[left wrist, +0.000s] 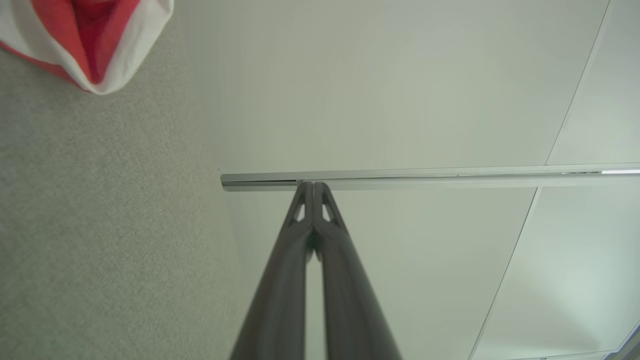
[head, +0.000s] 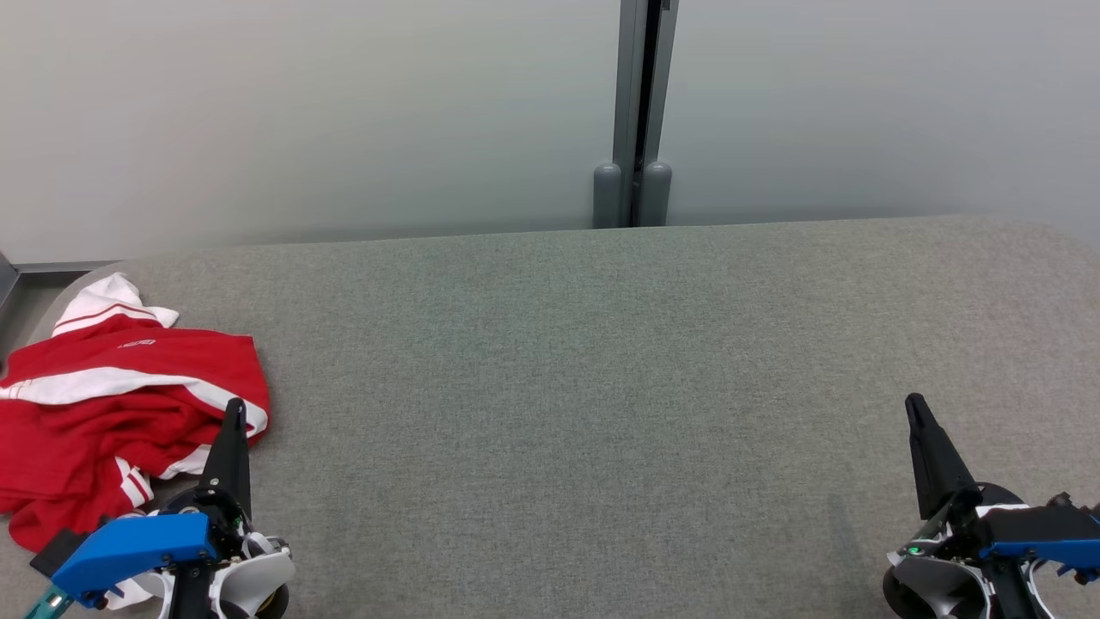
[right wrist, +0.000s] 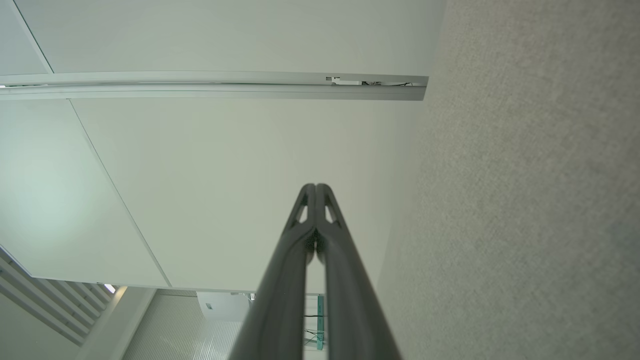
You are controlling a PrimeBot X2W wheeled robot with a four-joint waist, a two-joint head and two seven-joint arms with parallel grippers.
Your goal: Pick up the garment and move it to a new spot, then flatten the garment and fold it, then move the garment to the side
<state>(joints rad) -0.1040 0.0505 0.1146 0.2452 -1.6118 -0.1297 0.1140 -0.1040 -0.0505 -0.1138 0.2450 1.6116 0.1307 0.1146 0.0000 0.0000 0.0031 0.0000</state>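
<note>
A crumpled red garment point(head: 112, 404) with white stripes and a white sleeve lies at the left edge of the grey table point(head: 601, 361). My left gripper point(head: 235, 413) rests at the lower left, shut and empty, its tips just over the garment's right edge. In the left wrist view a red and white fold of the garment point(left wrist: 95, 45) shows at the top left, apart from the shut left gripper point(left wrist: 313, 186). My right gripper point(head: 913, 404) sits at the lower right, shut with nothing in it. The right wrist view shows my right gripper point(right wrist: 315, 187) with its jaws pressed together.
A pale wall with a grey vertical post point(head: 638, 112) stands behind the table's far edge. The table's felt surface point(right wrist: 525, 200) stretches wide between the two grippers. The table's left corner is rounded near the garment.
</note>
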